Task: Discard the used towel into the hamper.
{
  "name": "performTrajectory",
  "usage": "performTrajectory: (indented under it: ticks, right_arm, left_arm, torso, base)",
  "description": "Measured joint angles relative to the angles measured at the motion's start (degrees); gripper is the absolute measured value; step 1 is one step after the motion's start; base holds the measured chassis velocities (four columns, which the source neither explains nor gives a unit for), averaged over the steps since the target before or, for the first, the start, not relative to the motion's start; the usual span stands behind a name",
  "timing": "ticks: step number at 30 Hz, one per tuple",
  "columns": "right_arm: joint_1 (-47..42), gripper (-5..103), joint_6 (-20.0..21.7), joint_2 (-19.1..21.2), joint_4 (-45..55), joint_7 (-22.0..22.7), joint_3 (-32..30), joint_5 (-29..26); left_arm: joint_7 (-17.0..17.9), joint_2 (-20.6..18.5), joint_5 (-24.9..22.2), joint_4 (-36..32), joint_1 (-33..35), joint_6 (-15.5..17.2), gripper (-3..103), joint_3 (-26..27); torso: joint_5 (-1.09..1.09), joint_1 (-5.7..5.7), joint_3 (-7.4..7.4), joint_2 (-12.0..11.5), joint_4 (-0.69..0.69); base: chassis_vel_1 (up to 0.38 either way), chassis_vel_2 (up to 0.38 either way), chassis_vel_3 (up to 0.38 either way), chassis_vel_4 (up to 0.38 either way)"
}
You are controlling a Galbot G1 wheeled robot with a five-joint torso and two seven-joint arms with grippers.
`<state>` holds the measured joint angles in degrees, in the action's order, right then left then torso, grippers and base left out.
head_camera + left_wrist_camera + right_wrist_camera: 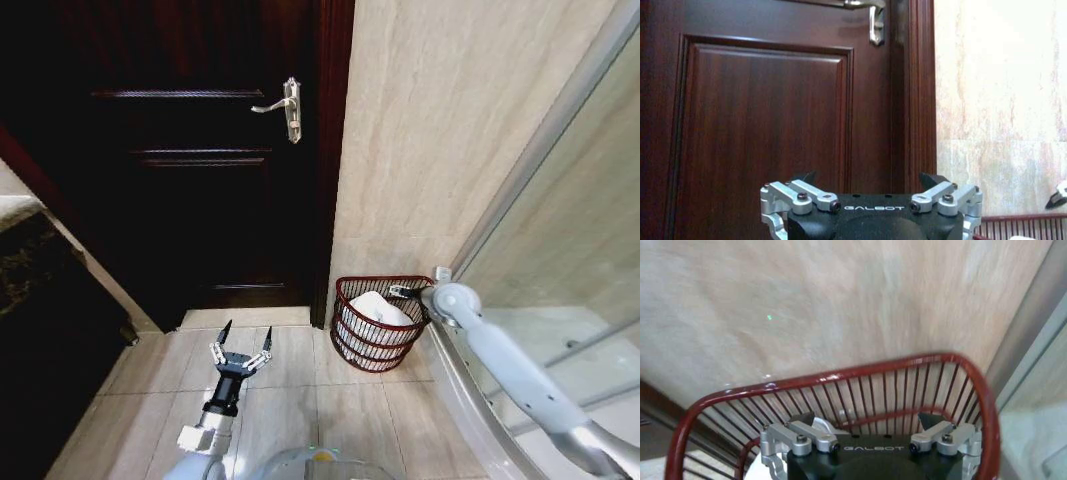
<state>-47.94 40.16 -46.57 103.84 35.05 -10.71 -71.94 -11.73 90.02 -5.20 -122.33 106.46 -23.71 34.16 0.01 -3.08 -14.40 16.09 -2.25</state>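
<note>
The right hand [405, 292], fingers apart and empty, hangs over the hamper [372, 350], where the white towel [375, 312] lies, between door frame and shower glass. The left hand [240, 352] idles, spread, above the floor tiles. A careless withdrawal could snag the wire rim and tip it.

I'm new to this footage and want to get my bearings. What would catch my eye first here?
The red-brown hamper in the corner between the dark door and the glass shower wall, with a white towel lying inside. The right gripper hangs open at the hamper's rim, holding nothing. The left gripper waits open above the tiled floor by the door.
</note>
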Motion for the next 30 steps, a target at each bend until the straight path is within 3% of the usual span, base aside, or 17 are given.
performTrajectory:
  ticks: [3, 7, 8, 9, 10, 11, 13, 14, 16, 17, 21, 26, 27, 30]
  right_arm:
    - [-7.12, 100, -3.92, -0.55, 8.02, -0.5, -2.15, 10.86]
    - [-11.2, 100, -7.35, -1.97, 11.12, -1.04, -3.59, 17.38]
    - [-15.84, 100, -13.88, -4.62, 13.12, -3.25, -6.01, 26.19]
    - [-15.84, 100, -13.88, -4.62, 13.12, -3.25, -6.01, 26.19]
    - [-18.32, 100, -17.18, -6.23, 13.59, -5.22, -7.92, 30.75]
    - [-23.39, 100, -23.01, -9.57, 14.05, -10.39, -11.97, 38.56]
    - [-24.95, 100, -24.9, -10.52, 14.09, -12.1, -13.08, 41.01]
    - [-30.37, 100, -33.01, -14.79, 13.84, -18.95, -17.41, 51.24]
    - [-37.15, 100, -44.98, -20.71, 13.28, -26.33, -22.74, 61.12]
    - [-37.15, 100, -44.98, -20.71, 13.28, -26.33, -22.74, 61.12]
    - [-43.64, 100, -52.56, -28.66, 14.26, -31.3, -26.83, 66.13]
    - [-47.54, 100, -54.59, -34.34, 15.86, -33.25, -27.6, 68.46]
    - [-50.31, 100, -54.67, -37.54, 17.48, -34.16, -27.58, 68.98]
    - [-54.36, 100, -54.97, -41.72, 20.55, -35.8, -27.76, 71.16]
  left_arm:
    - [0.29, -0.18, 0.01, 2.58, -0.57, 0.02, 100, -0.17]
    - [0.32, -0.51, -0.04, 2.88, -0.43, 0.52, 100, -0.16]
    - [0.27, -0.77, -0.26, 2.41, -0.05, 1.33, 100, -0.06]
    - [0.27, -0.77, -0.26, 2.41, -0.05, 1.33, 100, -0.06]
    - [0.12, -0.8, -0.35, 2.03, 0.07, 1.73, 100, 0.02]
    - [-0.17, -0.84, -0.65, 1.58, 0.23, 2.25, 100, 0.08]
    - [-0.27, -0.88, -0.83, 1.45, 0.26, 2.41, 100, 0.1]
    - [-0.52, -1.27, -1.67, 1.04, 0.28, 3.01, 100, 0.12]
    - [-0.66, -2.31, -3.85, -0.09, -0.04, 4.75, 100, 0.27]
    - [-0.66, -2.31, -3.85, -0.09, -0.04, 4.75, 100, 0.27]
    - [-0.64, -2.6, -4.4, -0.67, -0.93, 5.74, 100, 0.2]
    - [-0.66, -2.0, -4.4, -0.77, -1.06, 5.81, 100, 0.33]
    - [-1.32, -1.54, -4.43, -0.67, -1.1, 5.75, 100, 1.11]
    - [-0.89, -1.05, -5.51, -0.48, -0.68, 5.35, 100, 1.85]
  torso:
    - [-0.02, 0.0, 0.0, 0.0, 0.0]
    - [-0.01, 0.0, 0.0, 0.0, -0.01]
    - [-0.01, 0.0, 0.0, 0.0, -0.02]
    - [-0.01, 0.0, 0.0, 0.0, -0.02]
    - [0.01, 0.0, 0.0, 0.0, -0.03]
    - [-0.02, 0.0, 0.0, 0.0, -0.01]
    - [-0.01, 0.0, 0.0, 0.0, -0.01]
    - [0.0, 0.0, 0.0, 0.01, 0.03]
    - [0.0, 0.01, 0.0, 0.0, 0.01]
    - [0.0, 0.01, 0.0, 0.0, 0.01]
    - [-0.02, 0.01, 0.0, 0.0, -0.01]
    - [0.0, 0.01, 0.0, 0.01, -0.01]
    - [-0.03, 0.01, 0.0, 0.01, 0.0]
    - [-0.03, 0.01, 0.0, 0.0, -0.01]
  base:
    - [0.0, 0.0, 0.0, 0.0]
    - [0.0, 0.0, 0.0, 0.0]
    - [0.0, 0.0, 0.0, 0.0]
    - [0.0, 0.0, 0.0, 0.0]
    - [0.0, 0.0, 0.0, 0.0]
    - [0.0, 0.0, 0.0, 0.0]
    - [0.0, 0.0, 0.0, 0.0]
    - [0.0, 0.0, 0.0, 0.0]
    - [0.0, 0.0, 0.0, 0.0]
    - [0.0, 0.0, 0.0, 0.0]
    - [0.0, 0.0, 0.0, 0.0]
    - [0.0, 0.0, 0.0, 0.0]
    - [0.0, 0.0, 0.0, 0.0]
    - [0.0, 0.0, 0.0, 0.0]
